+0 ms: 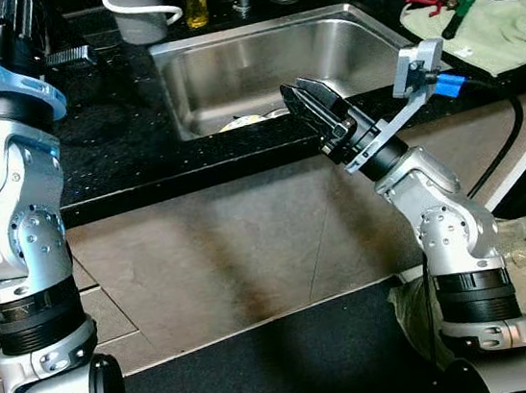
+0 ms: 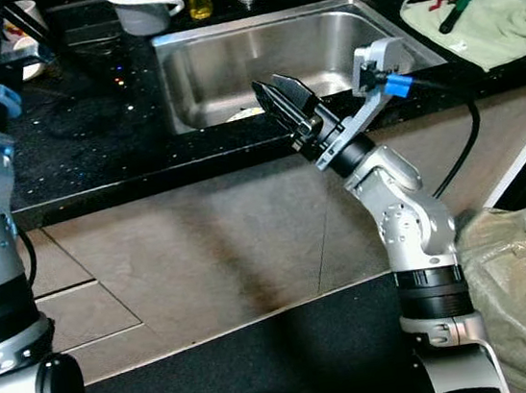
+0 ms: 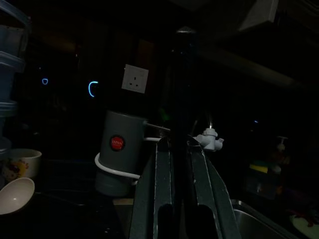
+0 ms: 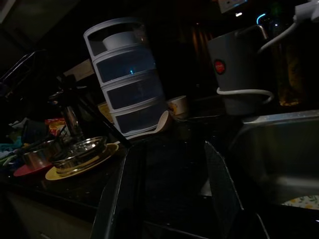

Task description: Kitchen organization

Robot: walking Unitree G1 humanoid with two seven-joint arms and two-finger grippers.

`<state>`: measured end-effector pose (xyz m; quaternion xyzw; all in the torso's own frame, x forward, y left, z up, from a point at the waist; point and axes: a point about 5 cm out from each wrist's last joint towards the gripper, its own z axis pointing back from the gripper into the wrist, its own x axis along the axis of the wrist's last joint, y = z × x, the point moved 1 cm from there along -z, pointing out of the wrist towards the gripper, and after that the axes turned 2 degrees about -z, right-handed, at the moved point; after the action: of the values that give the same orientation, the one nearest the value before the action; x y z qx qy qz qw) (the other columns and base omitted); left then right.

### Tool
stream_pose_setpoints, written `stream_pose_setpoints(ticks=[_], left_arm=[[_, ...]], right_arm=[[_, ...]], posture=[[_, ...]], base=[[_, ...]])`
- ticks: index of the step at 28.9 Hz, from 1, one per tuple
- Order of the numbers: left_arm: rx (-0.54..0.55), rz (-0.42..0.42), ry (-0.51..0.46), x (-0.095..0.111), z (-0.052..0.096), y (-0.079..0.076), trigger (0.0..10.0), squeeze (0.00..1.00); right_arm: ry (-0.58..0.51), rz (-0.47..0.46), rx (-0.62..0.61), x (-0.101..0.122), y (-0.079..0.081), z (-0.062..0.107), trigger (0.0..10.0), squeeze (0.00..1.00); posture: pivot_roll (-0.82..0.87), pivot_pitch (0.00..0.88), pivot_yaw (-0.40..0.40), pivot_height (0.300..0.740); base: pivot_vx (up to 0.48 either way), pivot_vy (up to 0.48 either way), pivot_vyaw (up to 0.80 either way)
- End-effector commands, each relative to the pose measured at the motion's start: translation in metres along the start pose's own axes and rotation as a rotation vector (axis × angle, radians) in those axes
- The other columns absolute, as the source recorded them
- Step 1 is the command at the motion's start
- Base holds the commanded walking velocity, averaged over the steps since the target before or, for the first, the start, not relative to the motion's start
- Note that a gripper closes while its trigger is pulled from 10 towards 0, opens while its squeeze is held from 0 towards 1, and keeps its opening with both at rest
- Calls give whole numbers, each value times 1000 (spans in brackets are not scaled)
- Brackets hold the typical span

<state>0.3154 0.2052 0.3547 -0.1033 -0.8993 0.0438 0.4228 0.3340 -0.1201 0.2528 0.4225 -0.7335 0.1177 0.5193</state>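
A: Right pincer (image 1: 300, 97) spread wide, empty, at the sink's (image 1: 191, 80) front rim. Left pincer (image 3: 180, 164) nearly closed, beside the sink.
B: Approach step, I'd say; next reach down for the dish (image 1: 239, 122) inside.

Your black speckled tabletop (image 1: 130, 146) carries a steel sink (image 1: 226, 66) holding a patterned plate (image 1: 239, 122) near its front wall. A green cloth (image 1: 498, 30) lies flat to its right, a grey kettle (image 1: 137, 10) upright behind.
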Motion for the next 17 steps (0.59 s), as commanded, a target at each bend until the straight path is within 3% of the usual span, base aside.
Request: stream_pose_setpoints(ticks=[1, 17], left_arm=[[-15, -18, 5, -1, 1, -1, 10000, 0], [-35, -26, 5, -3, 0, -5, 10000, 0]], right_arm=[[-1, 6, 0, 0, -1, -1, 10000, 0], [-3, 1, 6, -1, 1, -1, 10000, 0]], posture=[[38, 27, -23, 732], [37, 17, -20, 732]], base=[[255, 0, 0], [296, 0, 0]])
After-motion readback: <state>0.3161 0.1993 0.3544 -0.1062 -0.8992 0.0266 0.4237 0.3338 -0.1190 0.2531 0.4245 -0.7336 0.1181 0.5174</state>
